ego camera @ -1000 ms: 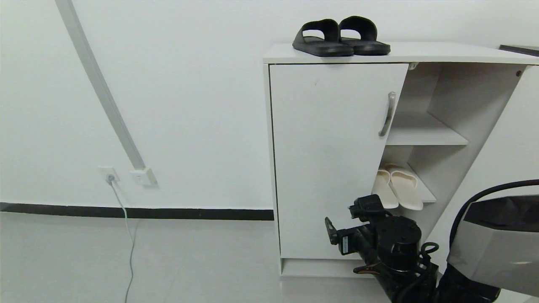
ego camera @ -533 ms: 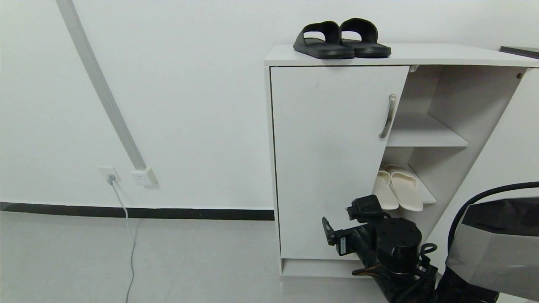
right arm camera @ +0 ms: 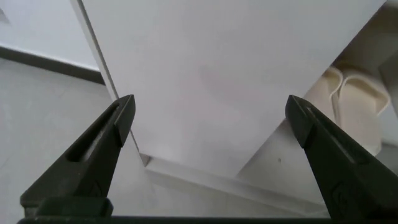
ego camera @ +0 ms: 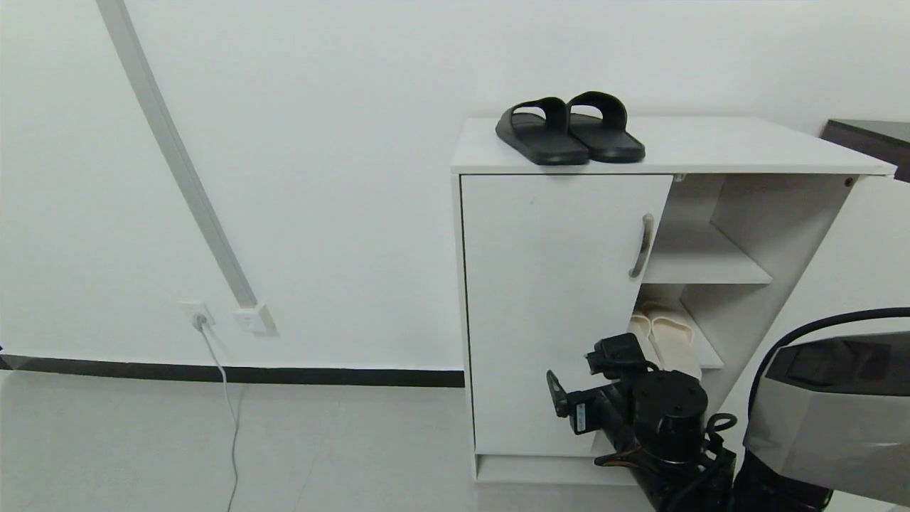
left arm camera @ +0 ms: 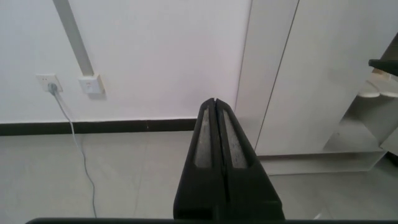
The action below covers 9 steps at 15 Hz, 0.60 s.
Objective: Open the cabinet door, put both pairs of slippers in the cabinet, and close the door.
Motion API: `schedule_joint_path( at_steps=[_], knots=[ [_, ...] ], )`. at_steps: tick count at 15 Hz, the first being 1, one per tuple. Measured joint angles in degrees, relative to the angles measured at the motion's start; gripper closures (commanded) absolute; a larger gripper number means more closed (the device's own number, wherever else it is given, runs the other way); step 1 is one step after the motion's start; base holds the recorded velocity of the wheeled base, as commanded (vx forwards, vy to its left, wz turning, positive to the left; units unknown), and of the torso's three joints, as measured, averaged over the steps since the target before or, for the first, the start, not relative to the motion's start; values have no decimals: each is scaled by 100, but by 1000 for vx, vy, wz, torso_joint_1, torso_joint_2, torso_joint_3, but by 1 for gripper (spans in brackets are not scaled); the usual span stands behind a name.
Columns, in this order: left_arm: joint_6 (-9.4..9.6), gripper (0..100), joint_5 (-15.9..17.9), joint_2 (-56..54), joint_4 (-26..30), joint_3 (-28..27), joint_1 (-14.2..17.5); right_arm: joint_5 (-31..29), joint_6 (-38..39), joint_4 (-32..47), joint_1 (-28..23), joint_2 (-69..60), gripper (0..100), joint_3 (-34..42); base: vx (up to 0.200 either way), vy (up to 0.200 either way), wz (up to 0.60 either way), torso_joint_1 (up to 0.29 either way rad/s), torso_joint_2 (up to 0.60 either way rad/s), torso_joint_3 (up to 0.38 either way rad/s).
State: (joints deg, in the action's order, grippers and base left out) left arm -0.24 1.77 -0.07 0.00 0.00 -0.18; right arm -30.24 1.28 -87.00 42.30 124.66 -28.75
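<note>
A pair of black slippers [ego camera: 569,128] lies on top of the white cabinet [ego camera: 711,146]. A pair of cream slippers [ego camera: 668,334] sits on the cabinet's lower shelf, seen too in the right wrist view as cream slippers [right arm camera: 354,106]. The left door [ego camera: 554,313] with its metal handle [ego camera: 641,245] is closed; the right door [ego camera: 853,270] is swung wide. My right gripper [ego camera: 586,373] hangs open low before the closed left door, nothing between its fingers [right arm camera: 211,102]. My left gripper [left arm camera: 214,109] is shut and empty, facing the wall and the cabinet's left side [left arm camera: 267,68].
A wall socket with a plugged cable [ego camera: 197,315] and a slanted cable duct [ego camera: 178,163] lie to the left on the wall. Bare tiled floor [ego camera: 213,448] stretches left of the cabinet. A dark piece of furniture [ego camera: 867,135] stands behind the cabinet's right end.
The head camera has moved, so the whole scene sits lower and looks slightly smaller. The right gripper keeps its place before the left door and stays open.
</note>
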Motion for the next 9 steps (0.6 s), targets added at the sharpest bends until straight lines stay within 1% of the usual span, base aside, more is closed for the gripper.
schedule_joint_path(
  at_steps=[4, 9],
  knots=[
    [0, 100, 0, 0, 0, 0, 0, 2, -11, -132, -88, 41, 0, 83, 0, 0, 0, 141, -466, -332],
    [0, 100, 0, 0, 0, 0, 0, 2, -49, -135, -93, 100, 0, 91, 0, 0, 0, 171, -488, -318]
  ],
)
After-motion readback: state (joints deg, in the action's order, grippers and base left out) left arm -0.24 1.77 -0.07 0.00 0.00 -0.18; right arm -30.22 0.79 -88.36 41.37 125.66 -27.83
